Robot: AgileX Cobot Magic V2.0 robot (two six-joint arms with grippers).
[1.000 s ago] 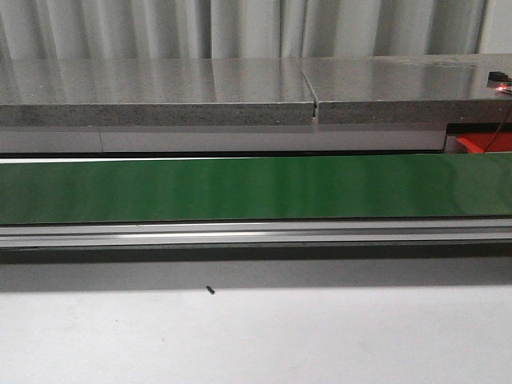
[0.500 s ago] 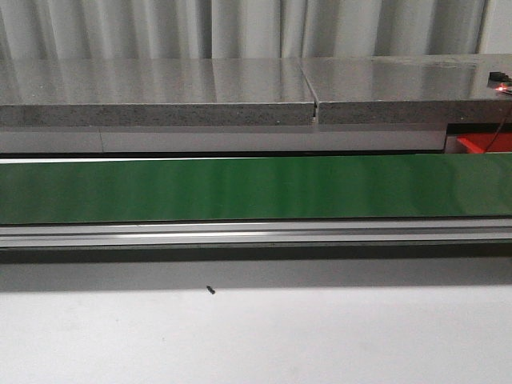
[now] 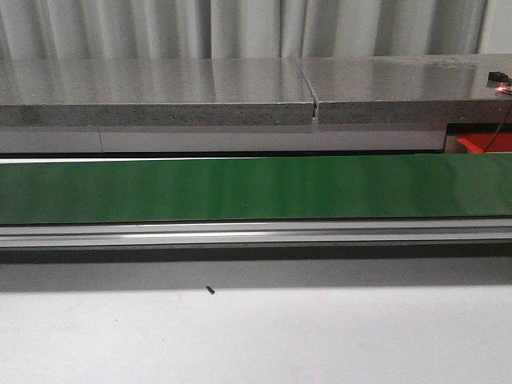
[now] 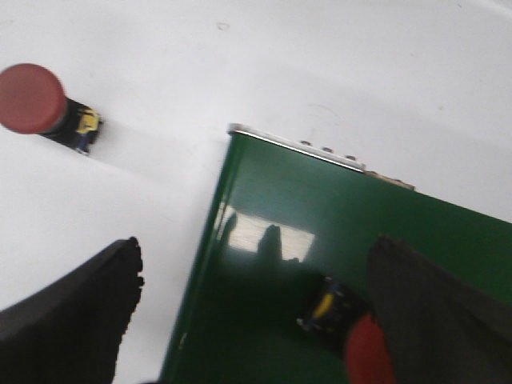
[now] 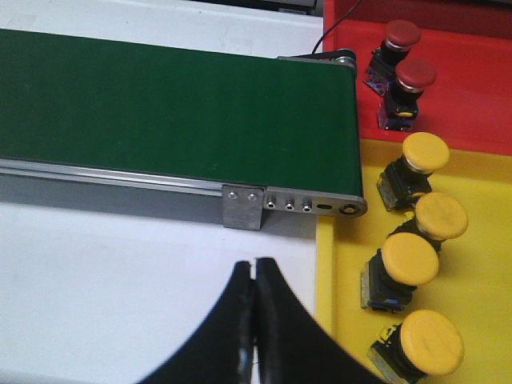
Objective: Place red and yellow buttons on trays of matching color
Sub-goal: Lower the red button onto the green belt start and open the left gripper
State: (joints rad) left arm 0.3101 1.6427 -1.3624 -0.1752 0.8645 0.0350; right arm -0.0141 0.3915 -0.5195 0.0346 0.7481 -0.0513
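Nothing has shifted in the front view since the earlier frames. The left gripper (image 4: 248,320), jaws spread, hangs over the green belt (image 4: 336,232) around a red button (image 4: 352,336); another red button (image 4: 36,100) lies on the white table (image 4: 320,56). The right gripper (image 5: 254,320), jaws pressed together, hovers beside the yellow tray (image 5: 480,280) and red tray (image 5: 480,88). No legible writing.

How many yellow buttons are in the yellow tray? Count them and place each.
4, in a row along the yellow tray beside the belt's end. More may lie beyond the picture's edge.
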